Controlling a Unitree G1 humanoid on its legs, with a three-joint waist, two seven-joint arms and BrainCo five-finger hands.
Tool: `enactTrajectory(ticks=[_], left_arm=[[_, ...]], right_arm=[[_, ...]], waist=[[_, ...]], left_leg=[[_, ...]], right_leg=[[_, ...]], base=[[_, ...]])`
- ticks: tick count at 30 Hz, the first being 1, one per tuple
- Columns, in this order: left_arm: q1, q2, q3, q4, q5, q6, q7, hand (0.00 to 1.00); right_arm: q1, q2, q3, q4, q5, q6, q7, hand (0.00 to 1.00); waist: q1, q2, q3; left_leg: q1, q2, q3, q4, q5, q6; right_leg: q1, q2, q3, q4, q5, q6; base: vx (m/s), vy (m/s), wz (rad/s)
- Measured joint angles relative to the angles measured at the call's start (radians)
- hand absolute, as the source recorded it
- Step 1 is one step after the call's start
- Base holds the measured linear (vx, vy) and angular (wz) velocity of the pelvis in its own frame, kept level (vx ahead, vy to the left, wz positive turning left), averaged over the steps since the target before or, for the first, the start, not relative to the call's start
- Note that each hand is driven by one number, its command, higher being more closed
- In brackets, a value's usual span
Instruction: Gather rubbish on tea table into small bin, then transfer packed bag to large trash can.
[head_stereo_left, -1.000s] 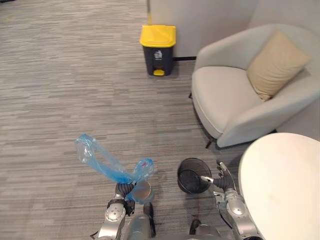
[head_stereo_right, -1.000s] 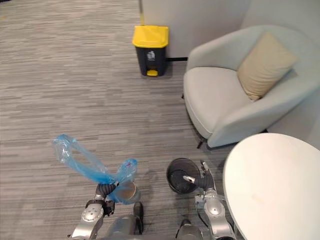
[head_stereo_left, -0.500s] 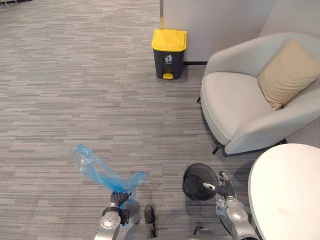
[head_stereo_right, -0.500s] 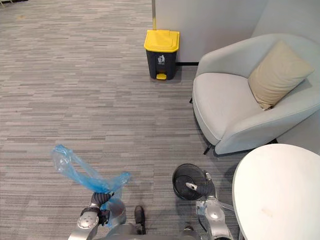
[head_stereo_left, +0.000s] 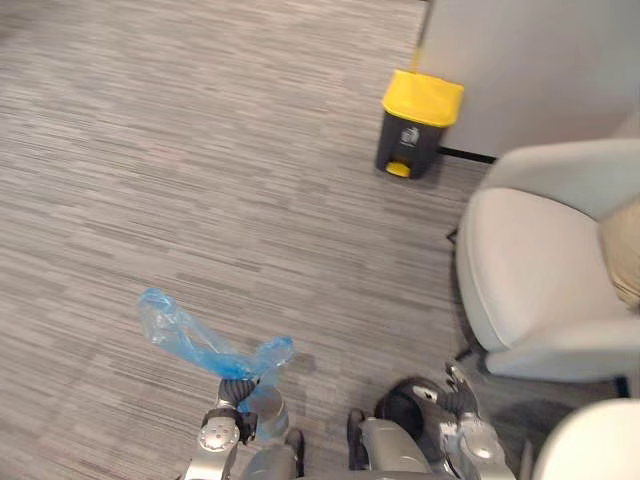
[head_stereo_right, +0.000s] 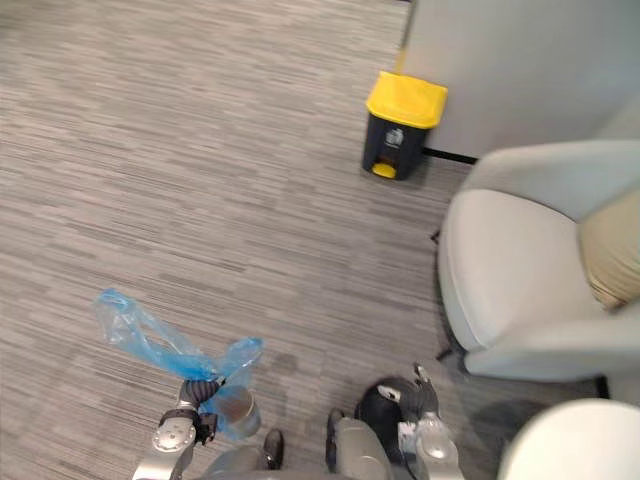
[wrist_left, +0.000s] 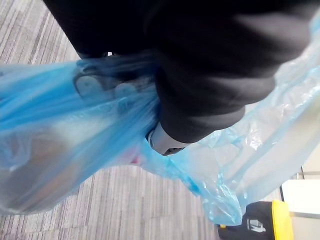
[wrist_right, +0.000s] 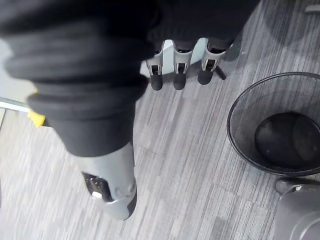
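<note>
**Blue bag (head_stereo_left: 205, 345) gripped for carrying**

Left hand (head_stereo_left: 238, 388) fingers clamp its gathered neck, keeping it closed off the carpet (head_stereo_left: 200, 150). Right hand (wrist_right: 179, 67) fingers hang apart by the mesh bin (wrist_right: 277, 130); the yellow-lidded can (head_stereo_left: 420, 125) stands well ahead.

The grey striped carpet floor (head_stereo_left: 200, 150) carries a yellow-lidded trash can (head_stereo_left: 418, 126) at the far wall (head_stereo_left: 540, 60), a pale armchair (head_stereo_left: 540, 280) along the right edge, a black mesh bin (wrist_right: 280, 130) near the armchair, and a white table (head_stereo_left: 590, 445) in the near right corner.

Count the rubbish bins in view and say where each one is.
2: the yellow-lidded trash can against the wall, and the black mesh bin on the carpet beside the right hand.
</note>
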Motion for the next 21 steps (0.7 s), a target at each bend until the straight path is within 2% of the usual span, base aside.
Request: enactTrajectory(ticks=[1,2,3,4,5,6,7,8,10,11,12,13,14,15,16,17,19,21], left_arm=[[0.001,-0.002,0.0,-0.001,0.0,0.0,0.0,1.0],[0.0,-0.007,0.006,-0.003,0.001,0.0,-0.001,1.0],[0.001,-0.014,0.018,-0.005,0.001,0.001,-0.001,1.0],[0.012,-0.031,0.044,-0.016,0.008,0.003,0.0,1.0],[0.033,-0.04,0.051,-0.049,0.009,0.003,-0.001,1.0],[0.044,-0.04,0.051,-0.07,0.009,0.002,-0.002,1.0],[0.05,-0.044,0.051,-0.091,0.009,0.002,-0.002,1.0],[0.043,-0.046,0.051,-0.1,0.01,0.001,-0.002,1.0],[0.025,-0.046,0.053,-0.096,0.01,0.0,-0.002,1.0],[0.015,-0.047,0.054,-0.084,0.017,0.0,-0.004,1.0],[0.015,-0.05,0.053,-0.083,0.019,0.0,-0.005,1.0],[0.016,-0.056,0.053,-0.08,0.02,0.0,-0.006,1.0],[0.011,-0.07,0.051,-0.062,0.02,0.0,-0.008,1.0],[0.007,-0.062,0.044,-0.046,0.02,0.002,-0.009,1.0],[0.004,-0.055,0.041,-0.045,0.02,0.002,-0.011,1.0],[-0.001,-0.054,0.04,-0.04,0.02,0.002,-0.019,1.0],[-0.001,-0.045,0.039,-0.039,0.02,0.001,-0.019,1.0],[0.003,-0.037,0.033,-0.038,0.02,0.002,-0.021,1.0]], right_arm=[[-0.001,0.001,-0.004,0.0,0.004,0.0,0.0,0.0],[-0.008,0.004,-0.007,-0.006,0.005,0.001,0.0,0.0],[-0.008,0.006,-0.007,-0.013,0.005,0.001,0.001,0.0],[-0.005,0.013,-0.005,-0.028,0.006,0.001,0.001,0.0],[0.006,0.021,-0.004,-0.07,0.016,-0.001,0.0,0.0],[0.007,0.025,-0.004,-0.089,0.017,-0.002,0.0,0.0],[0.0,0.024,-0.005,-0.105,0.027,-0.004,-0.001,0.0],[-0.005,0.025,-0.005,-0.115,0.035,-0.007,-0.001,0.0],[-0.012,0.027,-0.008,-0.118,0.035,-0.006,-0.001,0.0],[-0.017,0.032,-0.013,-0.108,0.035,-0.003,-0.002,0.0],[-0.015,0.031,-0.017,-0.103,0.035,-0.002,-0.003,0.0],[-0.014,0.027,-0.021,-0.092,0.035,-0.002,-0.003,0.0],[-0.019,0.02,-0.029,-0.052,0.035,0.001,-0.004,0.0],[-0.025,0.036,-0.018,-0.03,0.033,0.005,-0.003,0.0],[-0.024,0.039,-0.011,-0.028,0.033,0.004,-0.003,0.0],[-0.03,0.042,-0.007,-0.01,0.033,0.004,-0.002,0.0],[-0.037,0.042,-0.007,-0.008,0.03,0.003,-0.001,0.0],[-0.055,0.041,-0.007,0.007,0.022,0.004,-0.001,0.0]], waist=[[-0.002,0.015,0.001],[-0.006,0.033,0.005],[-0.003,0.038,0.007],[0.003,0.037,0.009],[0.004,0.033,0.013],[0.005,0.027,0.016],[0.009,0.024,0.014],[0.024,0.021,0.012],[0.036,0.024,0.015],[0.036,0.021,0.017],[0.034,0.023,0.016],[0.034,0.034,0.016],[0.035,0.046,0.023],[0.039,0.021,0.011],[0.041,0.017,0.012],[0.049,0.008,0.007],[0.053,0.008,0.007],[0.054,0.007,0.005]], left_leg=[[-0.012,0.018,0.008,0.029,-0.009,-0.013],[-0.04,0.054,0.052,0.102,-0.028,-0.045],[-0.05,0.072,0.081,0.15,-0.036,-0.057],[-0.073,0.11,0.134,0.283,-0.041,-0.066],[-0.108,0.157,0.197,0.428,-0.049,-0.069],[-0.117,0.18,0.231,0.481,-0.058,-0.06],[-0.136,0.217,0.273,0.517,-0.074,-0.034],[-0.158,0.232,0.289,0.491,-0.081,-0.022],[-0.191,0.236,0.28,0.414,-0.083,-0.018],[-0.215,0.226,0.26,0.277,-0.071,-0.024],[-0.215,0.218,0.242,0.223,-0.058,-0.03],[-0.207,0.216,0.215,0.142,-0.023,-0.035],[-0.169,0.211,0.217,0.09,0.115,-0.051],[-0.156,0.177,0.243,0.072,0.102,-0.05],[-0.156,0.165,0.255,0.073,0.092,-0.048],[-0.156,0.157,0.287,0.111,0.07,-0.022],[-0.148,0.148,0.317,0.143,0.025,-0.007],[-0.124,0.139,0.35,0.144,-0.023,-0.016]], right_leg=[[0.011,0.007,-0.018,-0.012,0.0,-0.004],[0.04,0.027,-0.036,-0.034,-0.003,-0.009],[0.062,0.039,-0.038,-0.05,-0.002,-0.01],[0.119,0.059,-0.039,-0.078,-0.002,-0.011],[0.189,0.073,-0.034,-0.108,-0.008,-0.031],[0.216,0.075,-0.03,-0.119,-0.017,-0.045],[0.244,0.079,-0.016,-0.128,-0.021,-0.049],[0.25,0.074,0.007,-0.135,-0.021,-0.049],[0.247,0.065,0.033,-0.147,-0.022,-0.047],[0.251,0.037,0.053,-0.148,-0.041,-0.014],[0.255,0.028,0.058,-0.145,-0.053,0.005],[0.258,0.027,0.066,-0.139,-0.066,0.025],[0.266,0.025,0.098,-0.136,-0.092,0.062],[0.266,-0.006,0.125,-0.158,-0.092,0.07],[0.265,-0.021,0.138,-0.168,-0.093,0.074],[0.266,-0.039,0.163,-0.178,-0.088,0.082],[0.263,-0.059,0.199,-0.162,-0.093,0.098],[0.22,-0.066,0.233,-0.076,-0.104,0.115]], base=[[0.32,-0.151,0.46],[0.25,-0.125,0.31],[0.3,-0.142,0.14],[0.3,-0.089,-0.05],[0.29,-0.06,-0.08],[0.26,-0.02,-0.18],[0.22,0.016,-0.38],[0.2,0.041,-0.44],[0.19,0.168,-0.4],[0.22,0.26,-0.26],[0.2,0.253,-0.18],[0.19,0.266,-0.26],[0.21,0.328,-0.39],[0.21,0.327,-0.4],[0.23,0.311,-0.48],[0.19,0.232,-0.41],[0.16,0.193,-0.49],[0.13,0.161,-0.68]])
